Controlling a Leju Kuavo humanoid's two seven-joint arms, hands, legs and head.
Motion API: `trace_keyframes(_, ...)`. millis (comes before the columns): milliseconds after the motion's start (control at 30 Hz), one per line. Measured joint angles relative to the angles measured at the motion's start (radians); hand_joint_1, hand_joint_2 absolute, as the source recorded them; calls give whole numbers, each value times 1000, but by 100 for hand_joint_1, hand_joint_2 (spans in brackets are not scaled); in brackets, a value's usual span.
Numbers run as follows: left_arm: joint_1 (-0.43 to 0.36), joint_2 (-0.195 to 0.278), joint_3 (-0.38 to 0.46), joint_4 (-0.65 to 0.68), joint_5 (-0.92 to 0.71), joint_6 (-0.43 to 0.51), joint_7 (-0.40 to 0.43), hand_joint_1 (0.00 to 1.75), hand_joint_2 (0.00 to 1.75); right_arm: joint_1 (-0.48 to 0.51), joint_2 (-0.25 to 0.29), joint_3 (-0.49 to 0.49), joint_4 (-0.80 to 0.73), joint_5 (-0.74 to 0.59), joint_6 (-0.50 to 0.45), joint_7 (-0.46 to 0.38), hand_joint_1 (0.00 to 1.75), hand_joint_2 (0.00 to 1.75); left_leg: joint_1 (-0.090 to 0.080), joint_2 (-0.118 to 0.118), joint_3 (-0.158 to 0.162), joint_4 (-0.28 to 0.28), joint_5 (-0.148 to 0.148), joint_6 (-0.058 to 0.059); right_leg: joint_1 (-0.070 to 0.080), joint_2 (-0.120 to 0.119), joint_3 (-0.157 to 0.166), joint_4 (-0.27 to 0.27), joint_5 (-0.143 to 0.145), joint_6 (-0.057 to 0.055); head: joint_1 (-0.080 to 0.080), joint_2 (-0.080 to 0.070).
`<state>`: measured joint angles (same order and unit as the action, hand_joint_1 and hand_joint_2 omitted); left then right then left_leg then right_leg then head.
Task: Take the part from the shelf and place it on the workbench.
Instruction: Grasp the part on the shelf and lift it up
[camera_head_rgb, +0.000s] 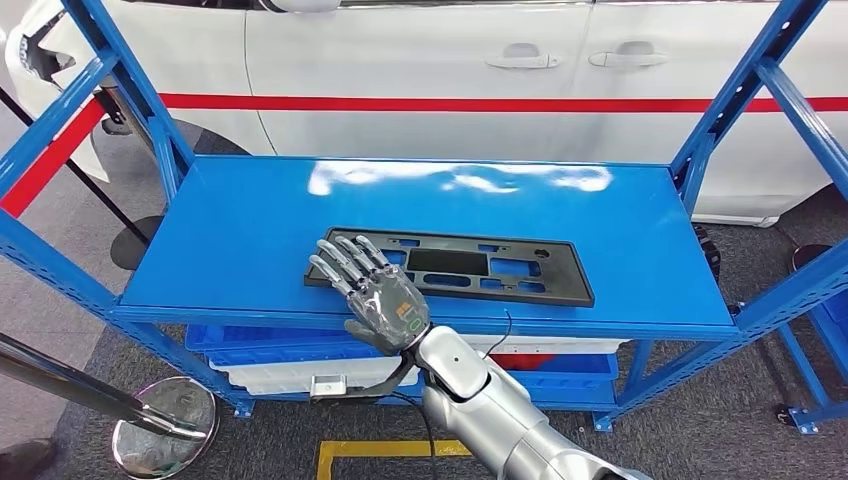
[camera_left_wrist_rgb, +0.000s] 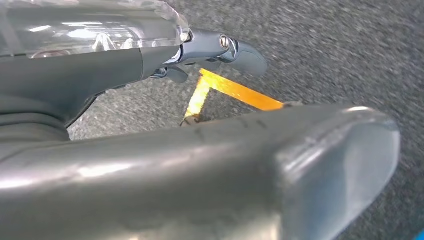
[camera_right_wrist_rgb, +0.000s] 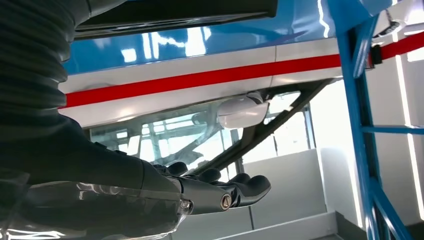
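The flat black plastic panel with cut-outs (camera_head_rgb: 455, 266) lies on the blue metal shelf (camera_head_rgb: 250, 230). The right hand (camera_head_rgb: 375, 295), fingers spread, holds nothing above its near-left end. The left hand (camera_left_wrist_rgb: 215, 50) hangs over grey floor, open and empty. A white car (camera_head_rgb: 420, 70) stands behind.

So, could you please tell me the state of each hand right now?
Left hand: open, holding nothing.
Right hand: open, fingers spread over the black part, holding nothing.
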<state>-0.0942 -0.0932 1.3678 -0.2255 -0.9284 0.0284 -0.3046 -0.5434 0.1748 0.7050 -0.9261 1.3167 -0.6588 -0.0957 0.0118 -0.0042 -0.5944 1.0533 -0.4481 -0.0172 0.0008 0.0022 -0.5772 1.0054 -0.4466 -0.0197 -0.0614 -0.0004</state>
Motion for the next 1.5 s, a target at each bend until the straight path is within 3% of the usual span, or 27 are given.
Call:
trace_keyframes(33, -1, 0, 0, 0, -1, -1, -1, 0, 0, -14, 10, 0, 26, 4, 1, 9, 0, 175, -1, 0, 14, -32, 7, 5, 2, 0, -2, 2, -1, 4, 0, 0)
trace_keyframes(167, 2, 0, -1, 0, -6, -2, -1, 0, 0, -52, 39, 0, 106, 19, 1, 36, 0, 175, 0, -1, 17, -45, 9, 27, 2, 0, -8, 15, -11, 21, 0, 0)
trace_keyframes(233, 1, 1, -1, 0, -7, -2, -1, 0, 0, -68, 48, 0, 134, 21, 1, 40, 0, 175, 3, -1, 18, -50, 12, 37, -1, 0, -44, 95, -59, 30, 0, 0)
trace_keyframes(300, 1, 2, -1, 0, -7, -2, -1, 0, 0, -78, 52, 0, 162, 24, 1, 47, 0, 175, 2, 0, 17, -50, 11, 41, -4, 0, -113, 236, -121, 36, 0, 0)
trace_keyframes(333, 1, 3, -1, 0, -8, -2, -1, 0, 0, -80, 53, 0, 178, 27, 0, 53, 0, 175, 2, -1, 18, -50, 11, 42, -6, -1, -140, 287, -133, 37, 0, 0)
trace_keyframes(367, 2, 3, -1, 0, -8, -2, -1, 0, 0, -84, 55, -2, 196, 31, 0, 63, 0, 175, 2, -1, 18, -49, 10, 42, -6, -1, -149, 300, -125, 36, 0, 0)
trace_keyframes(400, 2, 3, -1, 0, -9, -2, -1, 0, 0, -90, 57, -3, 216, 36, -1, 73, 0, 175, 1, -2, 20, -49, 10, 42, -6, -1, -141, 276, -100, 34, 0, 0)
trace_keyframes(467, 2, 3, -1, 0, -11, -4, -1, 0, 0, -114, 65, -12, 258, 44, -4, 92, 0, 175, 0, -3, 23, -49, 8, 39, -4, 0, -77, 134, -26, 23, 0, 0)
trace_keyframes(533, 1, 2, -3, 0, -12, -6, -1, 0, 0, -141, 73, -23, 298, 49, -10, 101, 0, 175, -3, -4, 23, -47, 5, 32, 2, -1, -26, 23, 12, 12, 0, 0)
trace_keyframes(600, 1, 2, -5, 0, -13, -7, 0, 0, 0, -155, 77, -33, 329, 55, -15, 109, 0, 175, -3, -4, 22, -49, 5, 21, 6, 0, -20, 4, 12, 8, 0, 0)
trace_keyframes(700, 1, 5, -7, 0, -14, -7, 0, 0, 0, -172, 82, -45, 364, 68, -14, 139, 0, 175, -1, -2, 12, -22, -18, 6, -3, -1, -14, -9, 18, -3, 0, 0)
trace_keyframes(800, 2, 6, -10, 0, -16, -10, 1, 0, 0, -192, 83, -62, 402, 75, -13, 161, 0, 175, 2, -1, -68, 153, -106, -3, -4, -3, -12, -12, 19, -11, 0, 0)
trace_keyframes(833, 3, 7, -12, 0, -17, -11, 1, 0, 0, -194, 82, -69, 415, 78, -13, 169, 0, 175, 3, -1, -96, 209, -123, -6, -4, -3, -12, -12, 18, -11, 0, 0)
trace_keyframes(867, 4, 7, -14, 0, -18, -12, 0, 0, 0, -195, 80, -77, 429, 83, -13, 179, 0, 175, 4, -1, -111, 235, -123, -9, -4, -3, -12, -11, 17, -11, 0, 0)
trace_keyframes(900, 4, 8, -16, 0, -19, -13, 0, 0, 0, -197, 79, -84, 441, 89, -12, 188, 0, 175, 5, -1, -106, 221, -103, -11, -4, -2, -12, -9, 16, -10, 0, 0)
trace_keyframes(967, 4, 11, -20, 0, -22, -14, 0, 0, 0, -204, 78, -95, 460, 103, -6, 209, 0, 175, 9, 1, -50, 95, -33, -11, -5, 0, -10, -4, 12, -5, 0, 0)
trace_keyframes(1033, 1, 12, -22, 0, -25, -15, -1, 0, 0, -215, 75, -104, 477, 124, 11, 236, 3, 175, 8, 1, 1, -14, 4, -5, -2, 2, -13, 4, 7, 4, 0, 0)
trace_keyframes(1167, 2, 13, -24, 0, -20, -16, -4, 0, 0, -239, 52, -120, 515, 186, 79, 321, 175, 175, 5, -2, 10, -39, 7, 20, 0, 3, -18, 11, 3, 22, 0, 0)
trace_keyframes(1233, 0, 13, -24, 0, -15, -16, -5, 0, 0, -254, 31, -131, 530, 204, 116, 363, 175, 175, 8, -2, 12, -44, 12, 33, -3, 3, -40, 63, -31, 33, 0, 0)
trace_keyframes(1333, 0, 16, -23, 0, -13, -17, -7, 0, 0, -263, -5, -149, 552, 210, 141, 390, 175, 175, 7, -3, 11, -45, 12, 41, -7, 2, -134, 256, -117, 44, 0, 0)
trace_keyframes(1367, 1, 16, -23, 0, -12, -17, -8, 0, 0, -263, -16, -154, 558, 210, 143, 393, 175, 175, 7, -3, 12, -45, 12, 42, -7, 2, -155, 294, -123, 45, 0, 0)
trace_keyframes(1400, 2, 17, -23, 0, -11, -18, -8, 0, 0, -264, -25, -159, 563, 211, 144, 398, 175, 175, 6, -3, 13, -45, 12, 42, -7, 2, -158, 294, -110, 44, 0, 0)
trace_keyframes(1433, 2, 17, -23, 0, -11, -19, -8, 0, 0, -267, -33, -165, 567, 212, 145, 404, 175, 175, 6, -3, 15, -44, 11, 41, -7, 2, -140, 253, -80, 41, 0, 0)
trace_keyframes(1500, 1, 17, -23, 0, -10, -22, -10, 0, 0, -275, -45, -175, 571, 215, 146, 413, 175, 175, 3, -4, 19, -45, 9, 38, -3, 2, -68, 106, -12, 30, 0, 0)
